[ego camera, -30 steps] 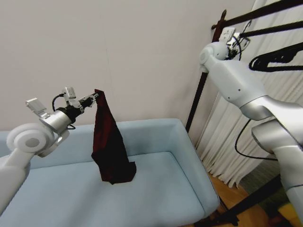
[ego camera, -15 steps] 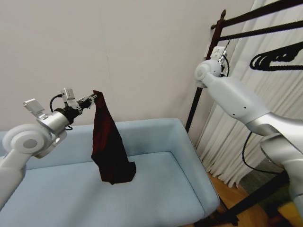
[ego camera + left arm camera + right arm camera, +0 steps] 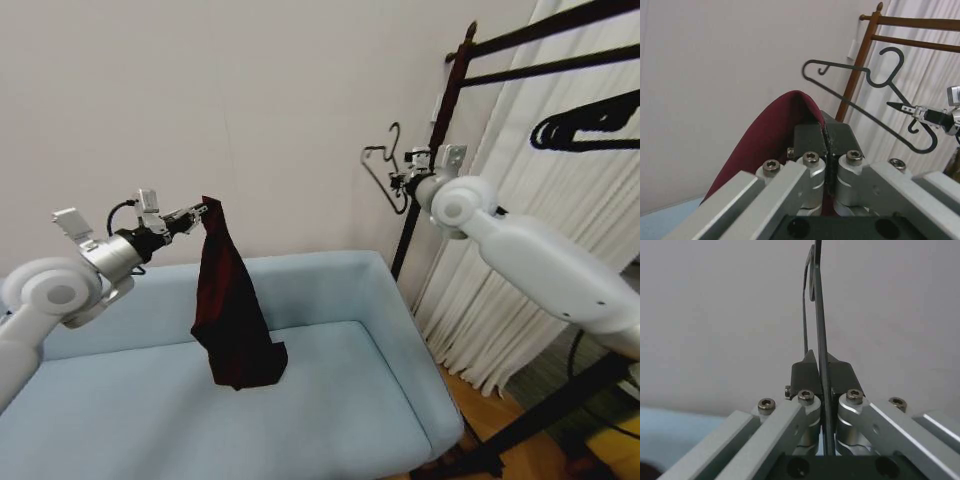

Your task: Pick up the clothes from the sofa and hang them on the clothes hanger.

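The pale blue sofa (image 3: 340,410) spreads across the foreground, and a dark red garment (image 3: 232,310) hangs above its seat. The garment is a plain, limp length of cloth, narrow at the top where it is gathered to a point and widening downward. Its lower end is bunched in a fold that seems to rest on the cushion. The left gripper (image 3: 205,210) reaches in from the left above the backrest, its jaws pinched tight on the garment's top edge. In the left wrist view the red cloth (image 3: 772,137) arches over the closed fingertips (image 3: 810,137). Farther right and higher, the right gripper (image 3: 400,183) is clamped on a thin black wire hanger (image 3: 380,165), hook upward, well apart from the garment. Just behind it stands the dark wooden clothes rack (image 3: 443,120), with more black hangers (image 3: 585,125) on its rail, before a white curtain (image 3: 490,310).
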`<state>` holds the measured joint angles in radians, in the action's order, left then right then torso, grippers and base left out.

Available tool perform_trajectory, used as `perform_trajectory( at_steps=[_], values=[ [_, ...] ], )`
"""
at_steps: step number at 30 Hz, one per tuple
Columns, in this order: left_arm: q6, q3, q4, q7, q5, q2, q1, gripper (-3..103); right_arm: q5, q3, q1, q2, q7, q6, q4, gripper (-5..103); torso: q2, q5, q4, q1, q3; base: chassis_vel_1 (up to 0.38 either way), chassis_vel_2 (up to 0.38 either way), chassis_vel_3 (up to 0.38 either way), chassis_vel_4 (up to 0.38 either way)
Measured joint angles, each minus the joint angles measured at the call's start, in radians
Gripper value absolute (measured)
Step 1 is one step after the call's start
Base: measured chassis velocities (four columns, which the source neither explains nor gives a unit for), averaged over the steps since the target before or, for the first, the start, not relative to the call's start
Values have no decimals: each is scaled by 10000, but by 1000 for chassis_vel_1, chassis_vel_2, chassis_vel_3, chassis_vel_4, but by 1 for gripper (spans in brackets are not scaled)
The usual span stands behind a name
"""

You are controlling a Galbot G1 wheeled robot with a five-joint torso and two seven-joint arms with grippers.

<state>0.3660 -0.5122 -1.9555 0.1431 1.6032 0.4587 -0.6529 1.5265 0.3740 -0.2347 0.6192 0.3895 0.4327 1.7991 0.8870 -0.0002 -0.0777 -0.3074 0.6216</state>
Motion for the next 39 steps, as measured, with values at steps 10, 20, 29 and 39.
perform_trajectory(
  at_steps=[10,20,29,39],
  values=[
    [335,35,749,1966,-134,-547,62,0,-257,-1687,2975,-1269,-4055,30,1956,2,-1,3,-4,-1,0,0,0,0,0],
    [311,-37,1400,3293,-952,-1360,-217,0,-1215,-3127,4638,-1808,-8117,-406,1871,2,0,1,-3,-1,1,0,0,0,0],
    [136,-173,1301,3785,-1190,-1664,-90,0,-1867,-2965,4625,-1548,-9104,-440,2167,2,0,3,-3,-1,1,0,0,0,0],
    [136,-205,968,3729,-1151,-1656,-59,0,-1986,-1491,3331,-640,-8302,-441,1971,2,-3,1,1,-2,3,0,0,0,0]
  ],
)
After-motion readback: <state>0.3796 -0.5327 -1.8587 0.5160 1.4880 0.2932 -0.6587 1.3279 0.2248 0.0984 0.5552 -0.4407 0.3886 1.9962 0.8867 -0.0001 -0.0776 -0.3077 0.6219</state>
